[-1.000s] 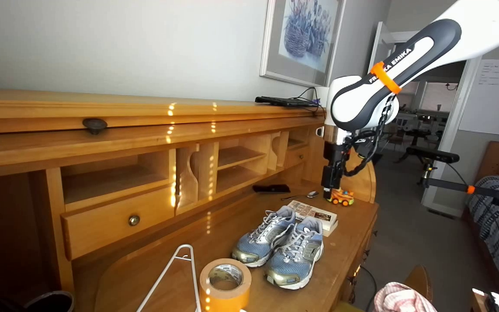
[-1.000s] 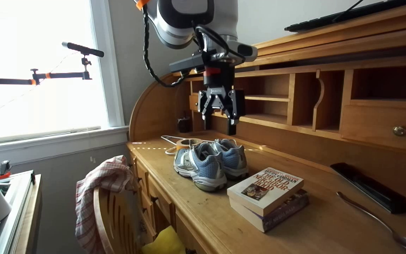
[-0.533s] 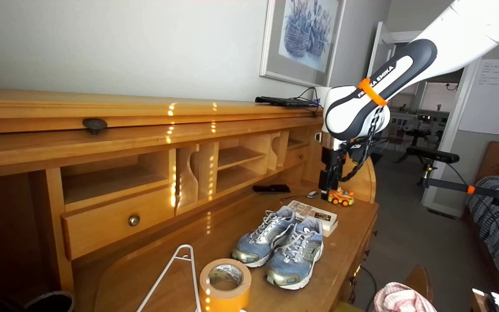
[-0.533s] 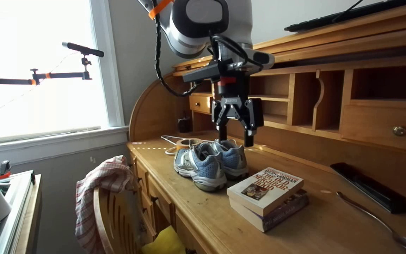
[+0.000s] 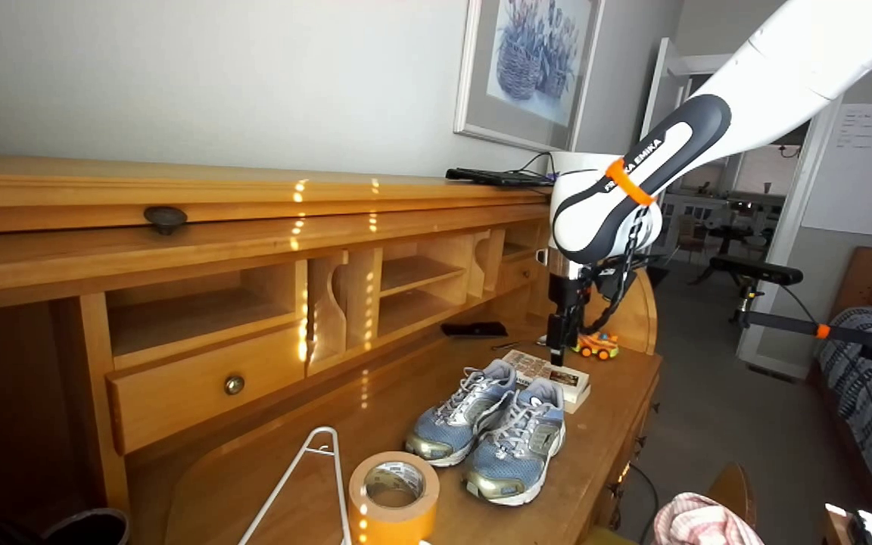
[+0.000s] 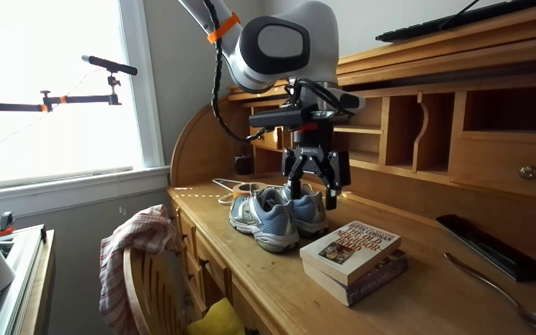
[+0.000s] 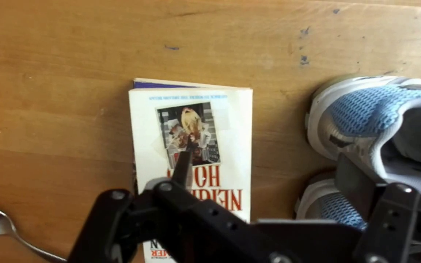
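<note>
Plainly, the claw [image 6: 313, 197] hangs spread, in the wrist view straddling the strip of table [image 7: 280, 128] between books [image 7: 232, 146] and shoes [image 7: 364, 109]; both sit back from the table's front edge. Only an exterior view shows the toy car [image 5: 596, 346] whole.

In an exterior view the window [image 6: 54, 56] at ten o'clock burns out to white, and a compartment [image 6: 514, 111] at two o'clock lies shadowed. In an exterior view beads of light [image 5: 302, 344] dot the desk [image 5: 387, 390] near nine o'clock. The wrist view is warm and even, with soft shadow at nine o'clock of the books [image 7: 230, 146] and a near-black, slightly blurred gripper [image 7: 265, 160] toward six.
</note>
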`<state>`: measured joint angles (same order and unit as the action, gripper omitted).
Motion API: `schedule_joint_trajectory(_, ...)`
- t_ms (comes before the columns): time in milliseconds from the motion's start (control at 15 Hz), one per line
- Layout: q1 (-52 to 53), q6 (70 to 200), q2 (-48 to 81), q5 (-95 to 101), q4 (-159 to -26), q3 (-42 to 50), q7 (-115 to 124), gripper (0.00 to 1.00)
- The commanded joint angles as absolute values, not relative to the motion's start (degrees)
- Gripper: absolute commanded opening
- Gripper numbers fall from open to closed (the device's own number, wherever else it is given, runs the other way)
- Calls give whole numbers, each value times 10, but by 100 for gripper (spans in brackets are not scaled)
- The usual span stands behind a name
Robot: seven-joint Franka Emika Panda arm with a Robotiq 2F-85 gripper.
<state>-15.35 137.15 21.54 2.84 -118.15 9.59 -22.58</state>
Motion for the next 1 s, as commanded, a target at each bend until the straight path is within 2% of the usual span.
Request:
schedule_joint_trajectory(0, -173, 1339, 216, -4, -1177, 68, -271, 100)
schedule_joint_trajectory(333, -179, 1312, 232, -29, -1163, 53, -295, 100)
schedule_joint_trajectory(933, -176, 1340, 263, -35, -1159, 39, -304, 100)
